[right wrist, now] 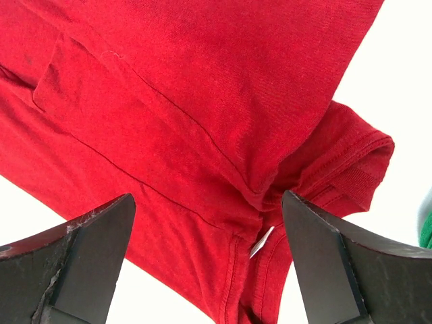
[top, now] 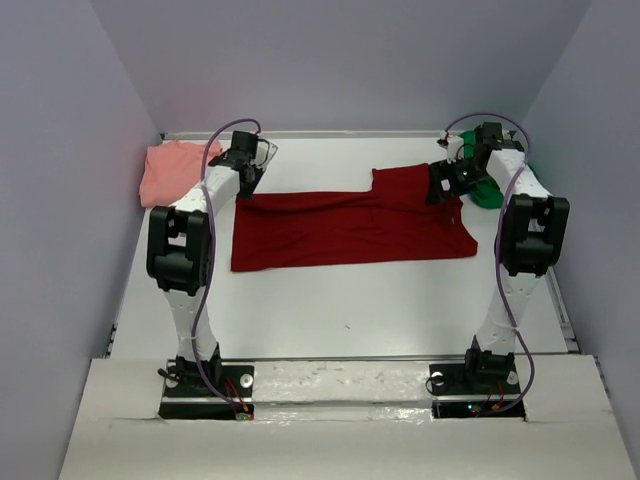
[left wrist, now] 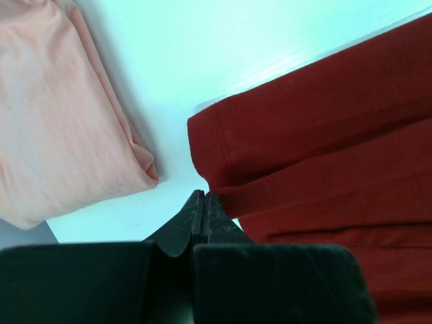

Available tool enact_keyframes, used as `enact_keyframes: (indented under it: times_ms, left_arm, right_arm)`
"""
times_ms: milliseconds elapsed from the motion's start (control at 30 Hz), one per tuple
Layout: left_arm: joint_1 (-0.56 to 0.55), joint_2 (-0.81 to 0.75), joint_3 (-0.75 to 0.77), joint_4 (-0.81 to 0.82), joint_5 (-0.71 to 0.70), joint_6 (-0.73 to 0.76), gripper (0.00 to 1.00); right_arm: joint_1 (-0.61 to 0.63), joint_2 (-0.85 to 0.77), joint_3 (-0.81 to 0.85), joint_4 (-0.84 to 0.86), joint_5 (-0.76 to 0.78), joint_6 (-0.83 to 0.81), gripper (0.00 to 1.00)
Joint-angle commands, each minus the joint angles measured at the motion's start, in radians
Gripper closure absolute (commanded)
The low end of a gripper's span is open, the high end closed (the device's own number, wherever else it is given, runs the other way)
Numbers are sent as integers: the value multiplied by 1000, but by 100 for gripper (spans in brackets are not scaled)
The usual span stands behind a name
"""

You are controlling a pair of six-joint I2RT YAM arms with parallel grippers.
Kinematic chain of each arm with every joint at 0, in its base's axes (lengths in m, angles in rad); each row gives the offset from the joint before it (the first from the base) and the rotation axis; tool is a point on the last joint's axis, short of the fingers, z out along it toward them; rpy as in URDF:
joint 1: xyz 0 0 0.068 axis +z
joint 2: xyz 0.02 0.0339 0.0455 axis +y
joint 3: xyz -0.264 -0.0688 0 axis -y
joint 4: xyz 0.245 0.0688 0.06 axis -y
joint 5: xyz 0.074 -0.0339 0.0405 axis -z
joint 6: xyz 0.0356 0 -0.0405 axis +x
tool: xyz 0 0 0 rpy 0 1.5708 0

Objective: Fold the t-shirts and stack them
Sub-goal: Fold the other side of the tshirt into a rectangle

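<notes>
Reading from the left, the salmon-pink shirt is found folded flat in the far left corner of the table; it is judged to be parked there so that the middle is free for folding. Just to its right, the left gripper is seen with its jaws pressed fully together and its tips at the hem corner of the dark red shirt. Whether a layer of cloth is caught between them cannot be told. The dark red shirt is laid flat across the far middle of the table, long axis running left to right, with the hem end toward the left arm and the sleeve and neck end toward the right arm. Doubled layers suggest a lengthwise fold is in place. Over that right end the right gripper is held with jaws wide apart and nothing gripped, above the seam where sleeve meets body and beside a small white label. One arm at each short end is judged a set-up for carrying one end over the other. The bright green shirt is seen crumpled at the far right edge, partly hidden by the right arm, and is judged not yet folded.
</notes>
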Motion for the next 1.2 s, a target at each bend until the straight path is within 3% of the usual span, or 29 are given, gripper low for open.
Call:
enact_keyframes:
  times_ms: [0, 167, 600, 933, 1167]
  left_arm:
    - [-12, 6, -10, 38, -80, 13, 100]
    - [-40, -20, -46, 75, -116, 28, 100]
    - [-46, -47, -43, -29, -131, 34, 100]
    - [-49, -76, -50, -175, -4, 40, 100]
    - [-56, -76, -117, -198, 6, 42, 100]
  right_arm:
    - [7, -23, 5, 37, -16, 5, 5]
    - [7, -26, 2, 38, -16, 8, 5]
    - [16, -63, 16, 30, 20, 3, 5]
    - [16, -121, -32, 30, 46, -20, 4]
    - [16, -163, -68, 21, 50, -31, 4]
